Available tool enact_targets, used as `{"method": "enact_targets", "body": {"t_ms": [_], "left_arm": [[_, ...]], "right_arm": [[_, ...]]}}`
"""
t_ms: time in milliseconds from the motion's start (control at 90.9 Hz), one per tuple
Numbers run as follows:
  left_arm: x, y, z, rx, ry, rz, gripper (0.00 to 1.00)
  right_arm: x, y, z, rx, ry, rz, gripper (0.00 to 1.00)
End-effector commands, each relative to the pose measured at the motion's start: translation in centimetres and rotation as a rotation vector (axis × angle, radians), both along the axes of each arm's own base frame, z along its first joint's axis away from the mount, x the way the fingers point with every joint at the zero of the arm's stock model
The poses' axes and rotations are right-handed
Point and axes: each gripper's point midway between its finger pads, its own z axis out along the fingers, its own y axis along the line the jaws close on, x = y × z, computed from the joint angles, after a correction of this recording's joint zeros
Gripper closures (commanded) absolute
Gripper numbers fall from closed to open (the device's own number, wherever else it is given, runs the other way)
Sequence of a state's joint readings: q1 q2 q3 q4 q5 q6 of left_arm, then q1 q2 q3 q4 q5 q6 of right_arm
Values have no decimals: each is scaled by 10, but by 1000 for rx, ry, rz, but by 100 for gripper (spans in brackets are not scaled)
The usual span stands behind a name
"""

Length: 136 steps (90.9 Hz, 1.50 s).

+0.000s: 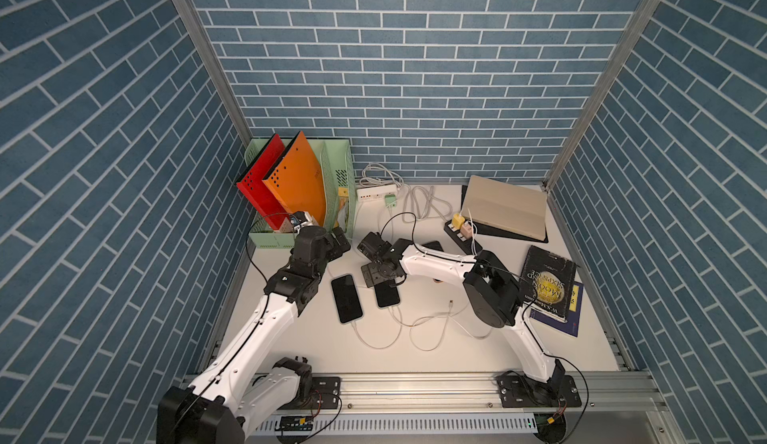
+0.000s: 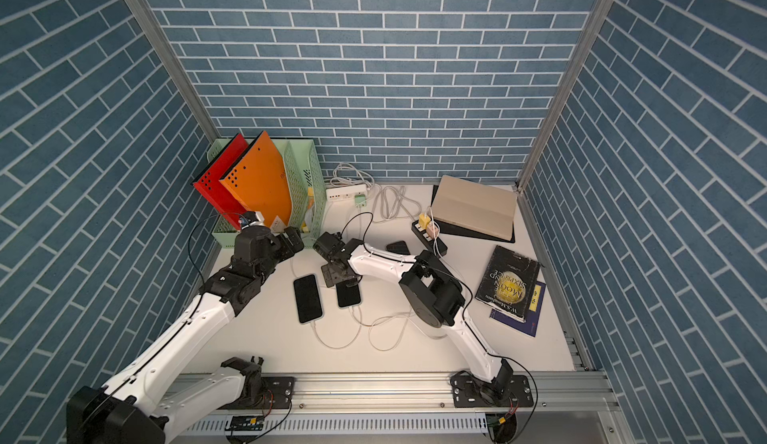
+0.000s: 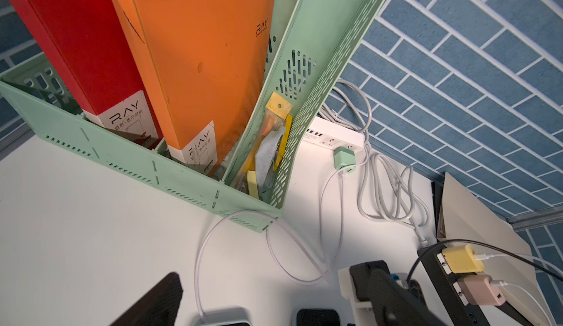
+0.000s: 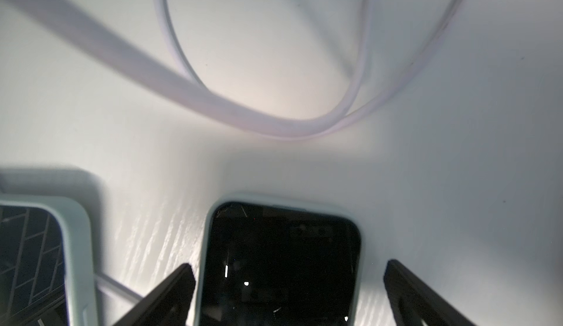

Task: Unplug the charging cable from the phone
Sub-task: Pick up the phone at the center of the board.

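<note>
The phone (image 1: 388,296) lies face up near the middle of the white tabletop (image 1: 290,338). Its charging cable (image 1: 398,322) is plugged into the near end and not yet pulled. Your right hand (image 4: 289,265) hovers low over the phone's far half. Its fingers (image 4: 170,291) are spread to either side of the case and grip nothing, which looks like lining up to hold the body down so the plug can come out without dragging the handset.

Your left hand (image 1: 341,243) hangs farther back and to the left, beside the green file rack (image 1: 340,180). It is wide apart and empty, well away from the plug it would likely have to take.

A second, larger phone (image 1: 347,298) lies just left of the first, also cabled at its near end. The white leads loop and cross toward you, so you cannot tell which charger feeds which handset.

At the far side, a white power strip (image 1: 375,193) sits by the wall, and a black power strip (image 1: 462,236) to its right carries yellow and pink chargers. Two books (image 1: 548,284) are stacked at the right edge.

The tabletop is smooth and bare of grip. Blue brick-pattern walls (image 1: 415,68) close it in on three sides.
</note>
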<state>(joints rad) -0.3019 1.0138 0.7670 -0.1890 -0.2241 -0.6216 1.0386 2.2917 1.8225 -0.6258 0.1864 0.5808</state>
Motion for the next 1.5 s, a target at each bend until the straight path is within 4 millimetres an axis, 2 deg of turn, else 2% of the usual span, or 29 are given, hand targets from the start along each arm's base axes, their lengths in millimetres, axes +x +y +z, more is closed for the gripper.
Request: {"method": "enact_targets", "body": {"t_ms": [0,275,517,583,616,726,880,902,1045,1188,1375,1485], "left_arm": [[-1,7,-5,8,7,25,0],[-5,13,-2,8,-5,40,0],[-6,8,-1,-6,-9,12,0],[-6,5,0,-12,-10,-3,0],[-6,4,1,-15,-10,-10,0],[-4,-1,3,-22,-18,-39,0],[-2,-15,9,-40,-40,-113,0],[-1,-18,10,-45,-44,-130,0],[1,-42,16,-86,-70,-261,0],[0,-69,26,-138,-108,-410,0],[-12,-107,42,-215,-158,-645,0],[-20,-124,49,-262,-175,-762,0]], "right_arm": [[-7,-1,-12,-26,40,-22,0],[-5,0,-9,-23,32,-15,19],[10,-2,19,51,-14,-12,38],[16,-2,31,103,-29,-2,46],[20,-2,48,142,-51,2,50],[30,-6,78,248,-90,30,59],[43,-16,115,435,-98,81,66],[48,-18,122,467,-119,83,67],[52,-26,156,658,-121,179,73],[51,-35,183,803,-102,263,76],[38,-47,228,1078,-28,419,78],[28,-56,244,1170,17,504,81]]}}
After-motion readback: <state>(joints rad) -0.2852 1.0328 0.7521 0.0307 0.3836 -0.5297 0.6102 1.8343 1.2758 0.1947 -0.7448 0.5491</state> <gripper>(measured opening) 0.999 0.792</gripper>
